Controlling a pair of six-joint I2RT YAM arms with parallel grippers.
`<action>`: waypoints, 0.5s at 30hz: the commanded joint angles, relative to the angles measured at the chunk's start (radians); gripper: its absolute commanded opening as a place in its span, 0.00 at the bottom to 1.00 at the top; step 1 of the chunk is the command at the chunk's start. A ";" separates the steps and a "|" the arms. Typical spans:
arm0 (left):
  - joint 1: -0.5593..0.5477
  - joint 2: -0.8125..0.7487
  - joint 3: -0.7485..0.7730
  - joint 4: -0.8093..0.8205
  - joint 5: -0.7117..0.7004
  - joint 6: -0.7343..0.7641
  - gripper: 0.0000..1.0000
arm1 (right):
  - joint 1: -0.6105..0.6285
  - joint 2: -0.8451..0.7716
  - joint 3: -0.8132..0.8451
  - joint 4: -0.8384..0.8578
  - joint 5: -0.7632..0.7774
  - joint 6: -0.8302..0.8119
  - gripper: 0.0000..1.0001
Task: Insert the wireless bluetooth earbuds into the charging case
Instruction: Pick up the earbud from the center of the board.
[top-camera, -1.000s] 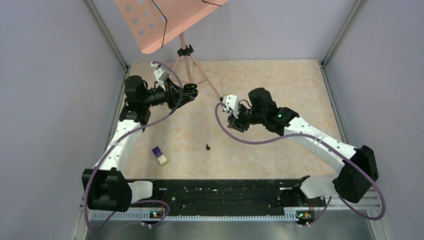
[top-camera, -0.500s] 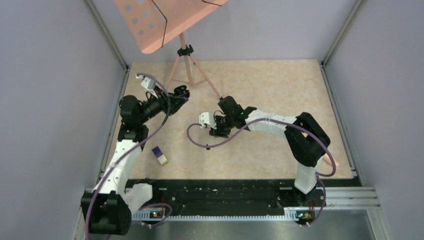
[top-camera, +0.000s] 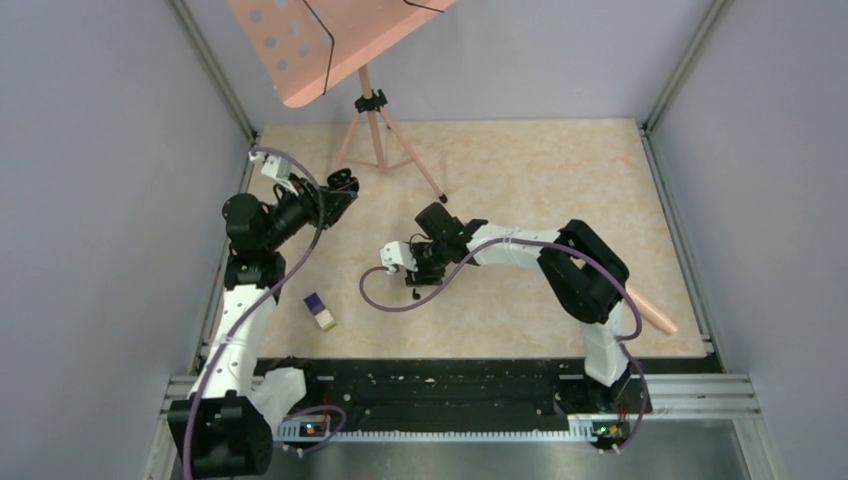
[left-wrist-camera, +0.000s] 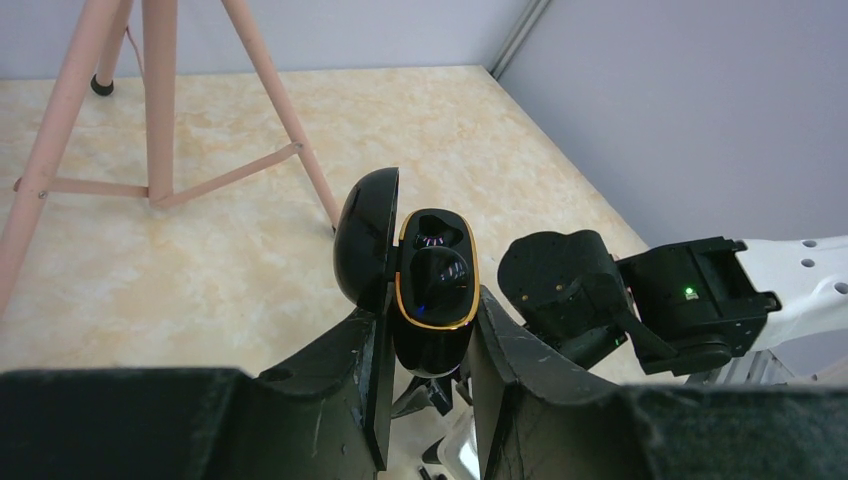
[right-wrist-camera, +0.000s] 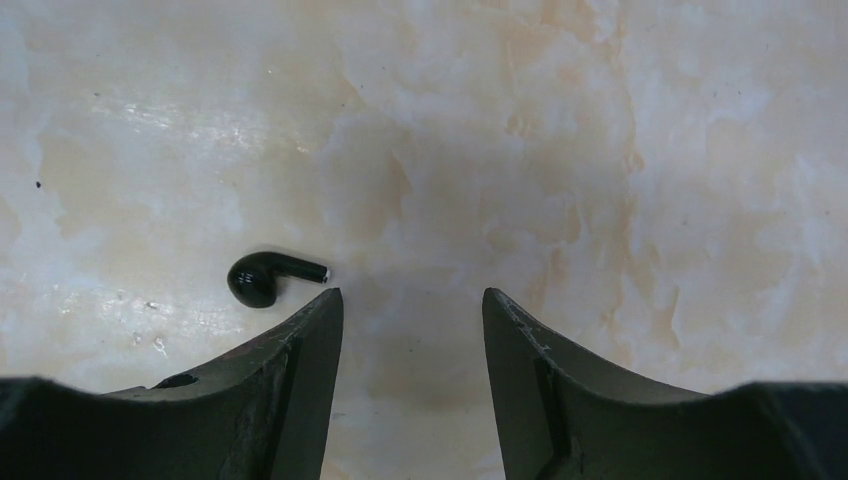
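Marbled bench: left fingers clench the open charging case; right fingers, spread for pickup, should shift toward ten o'clock to straddle the earbud.

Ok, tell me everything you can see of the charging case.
The case is a glossy black oval shell that looks like plastic. In the left wrist view its lid is hinged open to the left, and a thin gold rim rings the mouth of the body. Dark wells show inside; I cannot tell whether anything sits in them. The case stands upright, held aloft, with its lower half clamped in the left gripper. Nothing else touches it.
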 joint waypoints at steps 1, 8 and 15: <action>0.015 -0.032 0.012 0.018 -0.008 0.001 0.00 | 0.016 -0.005 0.006 -0.008 -0.046 -0.062 0.54; 0.017 -0.045 -0.015 0.061 0.007 -0.037 0.00 | 0.048 0.012 0.032 -0.092 -0.056 -0.138 0.54; 0.017 -0.065 -0.054 0.106 0.028 -0.072 0.00 | 0.087 0.019 0.052 -0.166 -0.055 -0.169 0.54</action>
